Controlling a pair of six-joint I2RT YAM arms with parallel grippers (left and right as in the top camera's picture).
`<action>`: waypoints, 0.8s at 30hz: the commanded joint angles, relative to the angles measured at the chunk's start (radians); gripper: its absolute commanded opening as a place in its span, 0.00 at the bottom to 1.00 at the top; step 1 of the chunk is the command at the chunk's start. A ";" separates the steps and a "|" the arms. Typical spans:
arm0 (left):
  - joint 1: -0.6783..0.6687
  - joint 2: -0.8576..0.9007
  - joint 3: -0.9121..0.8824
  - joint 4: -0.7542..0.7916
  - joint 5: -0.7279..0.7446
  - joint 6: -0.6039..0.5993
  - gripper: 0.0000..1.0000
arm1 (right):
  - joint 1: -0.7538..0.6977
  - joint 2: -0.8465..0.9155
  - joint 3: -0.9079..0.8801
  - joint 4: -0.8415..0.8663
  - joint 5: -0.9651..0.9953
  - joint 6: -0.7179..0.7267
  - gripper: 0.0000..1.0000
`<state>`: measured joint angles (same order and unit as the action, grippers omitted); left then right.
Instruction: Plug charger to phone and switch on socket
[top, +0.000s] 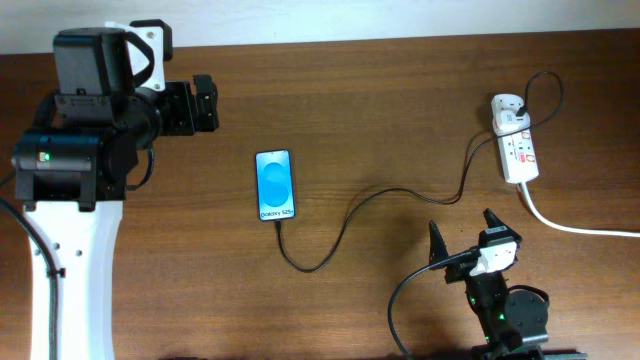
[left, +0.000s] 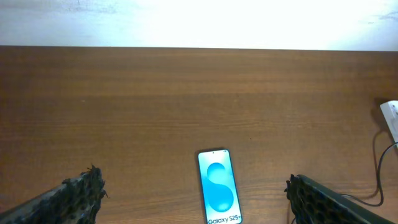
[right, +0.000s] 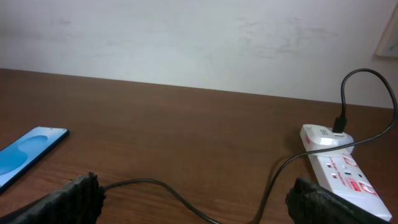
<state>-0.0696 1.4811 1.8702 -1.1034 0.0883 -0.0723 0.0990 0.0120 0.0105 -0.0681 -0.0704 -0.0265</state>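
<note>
The phone (top: 275, 185) lies flat mid-table, its screen bright blue with "Galaxy S25"; it also shows in the left wrist view (left: 219, 186) and the right wrist view (right: 28, 154). The charger, a thin black cable (top: 345, 225), runs from the phone's near end in a loop to the white plug adapter (top: 508, 113) on the socket (top: 519, 152), a white power strip with red markings at the right. My left gripper (top: 205, 103) is open and empty, left of and behind the phone. My right gripper (top: 462, 234) is open and empty, near the front edge, in front of the cable (right: 186, 202).
The socket's thick white cord (top: 575, 228) trails off to the right edge. The socket and adapter also show in the right wrist view (right: 339, 171). A pale wall borders the far edge of the brown wooden table (top: 400, 90).
</note>
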 joint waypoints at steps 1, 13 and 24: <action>0.002 -0.006 0.011 0.002 -0.007 0.005 0.99 | 0.005 -0.008 -0.005 -0.007 0.016 0.005 0.98; 0.002 -0.022 0.002 -0.016 -0.011 0.021 0.99 | 0.005 -0.008 -0.005 -0.007 0.016 0.005 0.98; 0.008 -0.989 -1.289 0.723 -0.010 0.228 0.99 | 0.005 -0.008 -0.005 -0.007 0.016 0.005 0.98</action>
<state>-0.0696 0.6415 0.7670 -0.4656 0.0853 0.1078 0.0994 0.0113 0.0105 -0.0681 -0.0666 -0.0257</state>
